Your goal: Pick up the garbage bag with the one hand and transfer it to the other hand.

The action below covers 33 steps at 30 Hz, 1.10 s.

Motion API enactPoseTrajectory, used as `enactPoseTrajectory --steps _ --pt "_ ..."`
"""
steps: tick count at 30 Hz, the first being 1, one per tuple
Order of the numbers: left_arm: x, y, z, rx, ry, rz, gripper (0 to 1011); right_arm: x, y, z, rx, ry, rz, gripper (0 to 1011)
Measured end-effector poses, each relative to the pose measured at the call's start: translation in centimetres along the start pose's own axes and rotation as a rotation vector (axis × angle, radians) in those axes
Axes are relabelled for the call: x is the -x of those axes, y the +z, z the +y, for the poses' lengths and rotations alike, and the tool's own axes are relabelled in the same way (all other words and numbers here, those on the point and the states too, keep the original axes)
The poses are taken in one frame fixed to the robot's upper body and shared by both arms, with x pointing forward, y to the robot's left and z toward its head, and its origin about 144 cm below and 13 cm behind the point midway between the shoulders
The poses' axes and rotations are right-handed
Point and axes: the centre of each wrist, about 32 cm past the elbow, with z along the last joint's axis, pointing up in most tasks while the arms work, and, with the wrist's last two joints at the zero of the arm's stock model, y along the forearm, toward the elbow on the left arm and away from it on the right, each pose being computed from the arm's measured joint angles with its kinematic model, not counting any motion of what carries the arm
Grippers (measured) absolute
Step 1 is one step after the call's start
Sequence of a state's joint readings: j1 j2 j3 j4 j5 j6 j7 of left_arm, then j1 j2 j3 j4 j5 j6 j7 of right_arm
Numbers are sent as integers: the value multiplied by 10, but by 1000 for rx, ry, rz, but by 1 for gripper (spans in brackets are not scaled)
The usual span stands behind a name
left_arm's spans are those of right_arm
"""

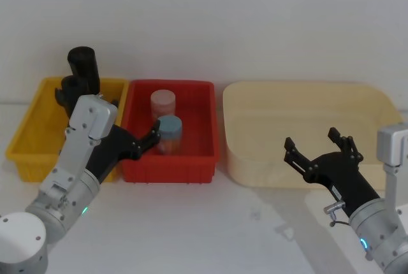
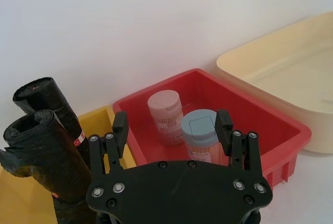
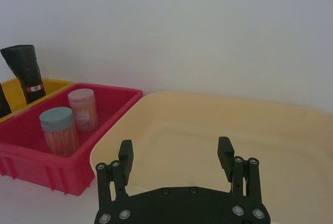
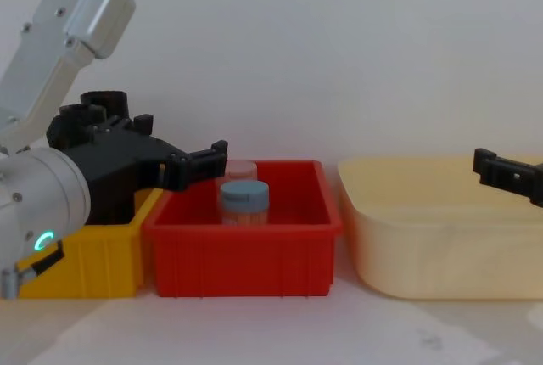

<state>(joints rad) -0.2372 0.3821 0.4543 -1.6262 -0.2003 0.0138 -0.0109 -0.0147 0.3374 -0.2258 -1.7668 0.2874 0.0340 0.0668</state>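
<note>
The left claw (image 2: 172, 121), its arm ringed green, hangs released above the seam between the yellow bin (image 1: 25, 140) and the red bin (image 1: 167, 173). The garbage bag (image 2: 40, 153) stands upright in the yellow bin, just beside a labelled black roll (image 2: 50, 100). The right claw (image 1: 310, 137) hovers released at the cream tub (image 1: 255, 171). All the bins sit on a white tabletop (image 1: 210, 229) against a plain white wall (image 1: 223, 19).

Garbage bag (image 2: 42, 157) in leftmost bin (image 1: 30, 141), two jars (image 1: 169, 131) in middle bin (image 1: 169, 169)
</note>
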Motion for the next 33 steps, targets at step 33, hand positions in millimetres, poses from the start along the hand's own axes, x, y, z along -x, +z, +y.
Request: enactPoseTrajectory --steps 33 --pt "0 0 0 0 0 0 1001 0 0 0 0 0 0 1001"
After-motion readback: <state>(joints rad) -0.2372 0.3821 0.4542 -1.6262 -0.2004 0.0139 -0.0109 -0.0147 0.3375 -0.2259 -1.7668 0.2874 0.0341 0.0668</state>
